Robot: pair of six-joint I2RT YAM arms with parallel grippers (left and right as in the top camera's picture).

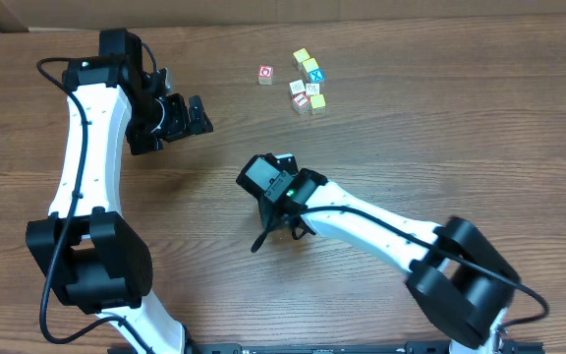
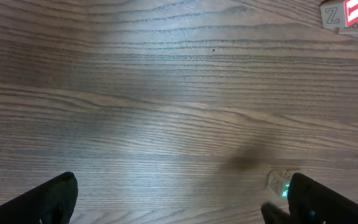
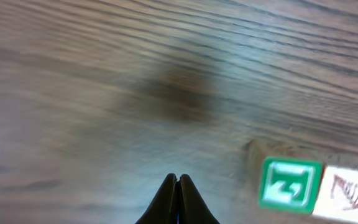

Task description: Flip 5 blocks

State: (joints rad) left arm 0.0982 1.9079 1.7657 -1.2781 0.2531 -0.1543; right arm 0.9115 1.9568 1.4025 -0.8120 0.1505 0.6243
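The right gripper [image 3: 177,178], closest to its wrist camera, has its black fingers pressed flat together with nothing between them, low over the wood-grain table [image 3: 73,74]. Just to its right, in a blurred view, a green-pictured block [image 3: 289,183] and a red-lined block [image 3: 350,190] sit side by side, touching. From overhead, a cluster of blocks [image 1: 309,81] lies toward the table's far edge, near its middle. A lone block [image 1: 265,75] with a red print lies just to the left of the cluster. The left gripper [image 2: 180,186] hangs to the left of that lone block, well apart from it. Its fingers [image 2: 48,199] are spread wide and empty, with bare wood showing between them. The right arm [image 1: 362,216] reaches across the near side, well short of the cluster.
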